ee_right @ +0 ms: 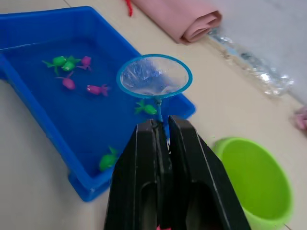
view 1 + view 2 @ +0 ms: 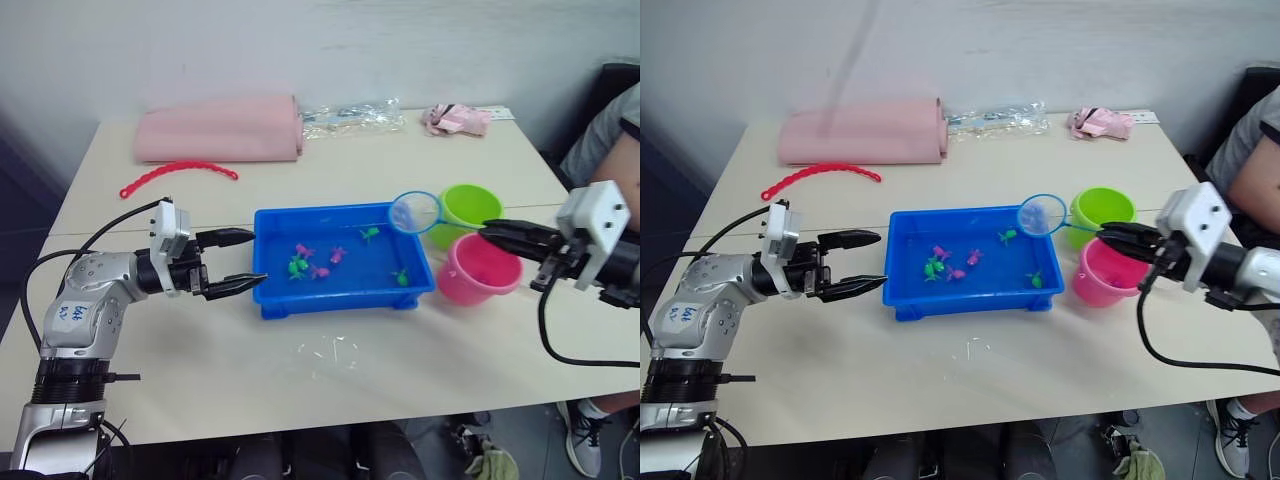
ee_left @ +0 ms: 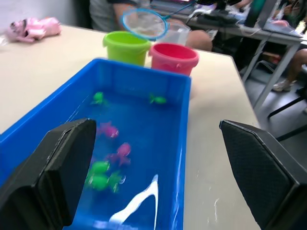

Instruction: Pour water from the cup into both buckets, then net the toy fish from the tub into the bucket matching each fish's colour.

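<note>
Your right gripper (image 1: pixel 161 139) pinches the net (image 2: pixel 414 212) handle, hoop raised over the tub's (image 2: pixel 270 300) far right corner (beside the green bucket (image 2: pixel 470 206)). Your left gripper (image 2: pixel 238 260) hangs spread beside the tub's left rim; fish (image 2: pixel 297 267) lie inside.

A pale desk (image 2: pixel 200 370) is carrying the blue tub (image 2: pixel 342 265) at centre, green bucket (image 2: pixel 468 208) and pink bucket (image 2: pixel 478 268) right, pink roll (image 2: pixel 220 130) and red strip (image 2: pixel 175 175) upper left.
</note>
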